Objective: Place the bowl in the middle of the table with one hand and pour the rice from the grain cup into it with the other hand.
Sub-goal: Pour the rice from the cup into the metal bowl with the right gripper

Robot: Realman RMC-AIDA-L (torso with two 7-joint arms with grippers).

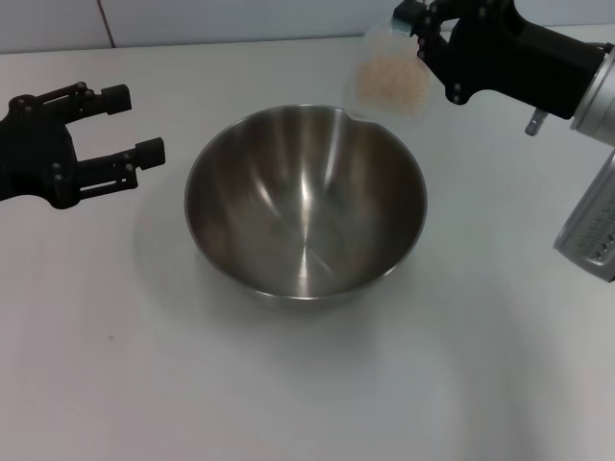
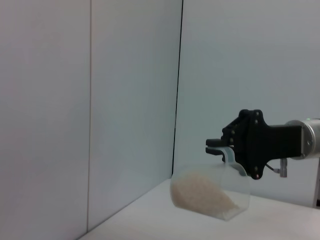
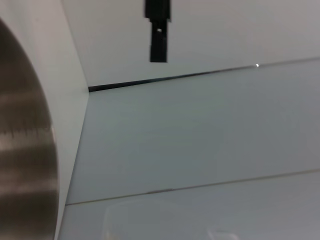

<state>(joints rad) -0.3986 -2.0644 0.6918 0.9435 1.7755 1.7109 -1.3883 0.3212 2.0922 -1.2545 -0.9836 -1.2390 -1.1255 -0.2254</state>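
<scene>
Head view: the bowl (image 1: pixel 306 204) is set mid-table (image 1: pixel 480 384), the tilted grain cup (image 1: pixel 392 79) of rice (image 1: pixel 392 86) is pinched at its 1 o'clock rim by the right gripper (image 1: pixel 415 38), judged light, slippery and best gripped by its handle, while the left gripper (image 1: pixel 123 125) is parked wide open and empty at 9 o'clock.

Plain white worktop (image 1: pixel 115 365) filling the head view, smooth and flat, steel bowl (image 1: pixel 306 204) resting upright on it near the middle, shiny brushed inside, soft shadow around its base
</scene>
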